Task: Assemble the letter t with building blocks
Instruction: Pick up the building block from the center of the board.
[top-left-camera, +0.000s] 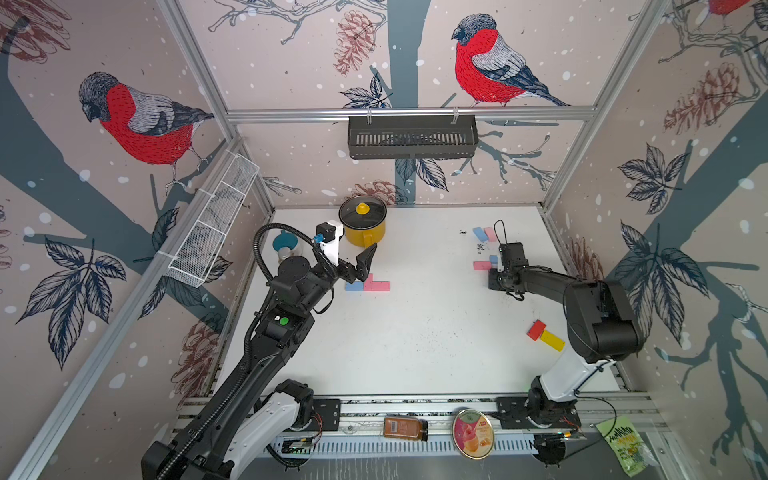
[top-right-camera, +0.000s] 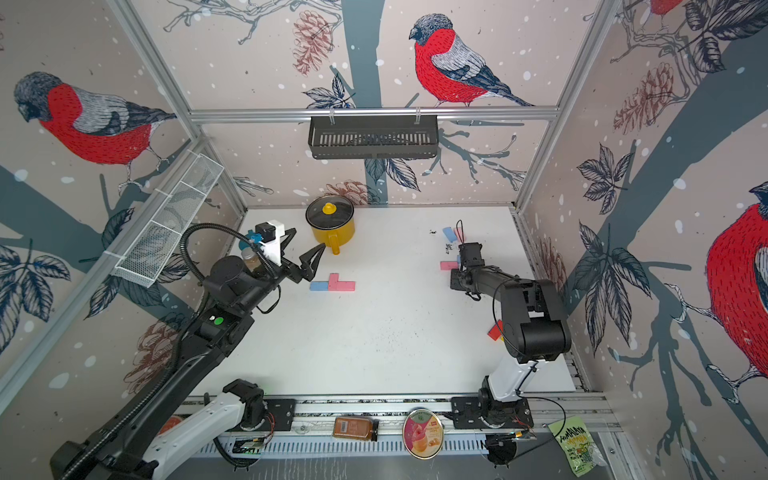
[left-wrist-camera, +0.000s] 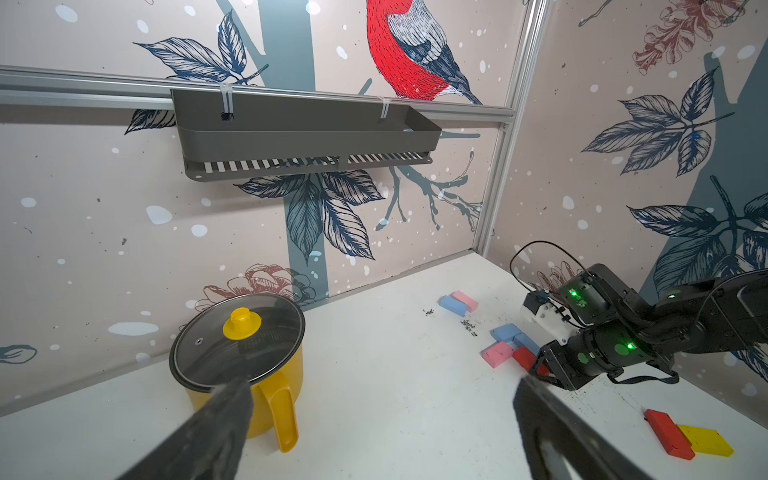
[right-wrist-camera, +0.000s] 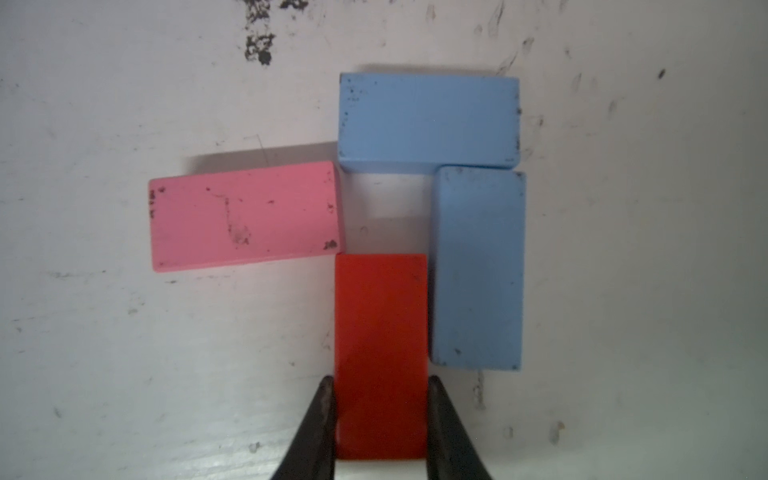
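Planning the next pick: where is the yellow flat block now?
In a top view, the yellow flat rectangular block lies on the white table's right side, against a red flat block, near the right arm.

1. Pot (top-left-camera: 362, 226): back of the surface (top-left-camera: 415, 340), left of centre.
2. Three touching blocks (top-right-camera: 334, 284): in front of the pot.
3. Block pair (top-left-camera: 484, 234): back right.
4. Four-block cluster (right-wrist-camera: 428, 120): before that pair; frontmost block (right-wrist-camera: 380, 316) between the jaws of the right end effector (right-wrist-camera: 381, 380).
5. Two touching blocks (top-left-camera: 546, 334): right front.
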